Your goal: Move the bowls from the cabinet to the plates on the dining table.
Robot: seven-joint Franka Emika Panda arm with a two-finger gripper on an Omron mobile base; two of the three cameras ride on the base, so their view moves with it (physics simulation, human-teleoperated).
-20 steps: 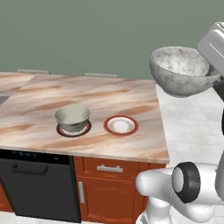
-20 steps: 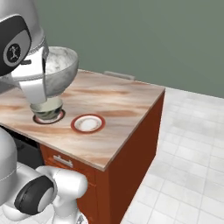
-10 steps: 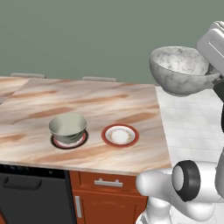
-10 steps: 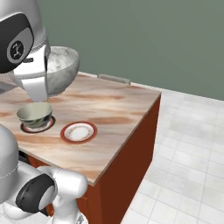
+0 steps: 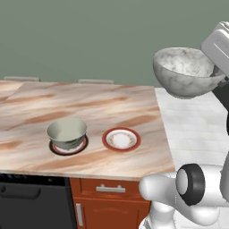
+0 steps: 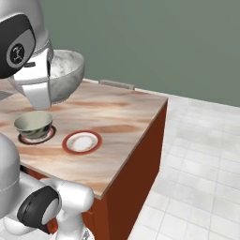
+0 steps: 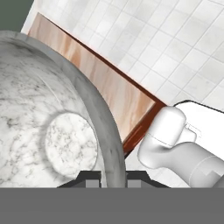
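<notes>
A: What has the gripper [image 7: 106, 178] got?
B: Its jaws pinch the rim of the speckled marble bowl [image 5: 185, 71], raised off the table's end.
A: And the dining table [image 5: 112, 105]?
B: Veined beige marble. The views have shifted sideways since earlier. The pale green bowl [image 5: 66, 132] sits on the black-rimmed plate [image 5: 67, 148]; the red-rimmed plate [image 5: 121, 139] beside it is bare.
</notes>
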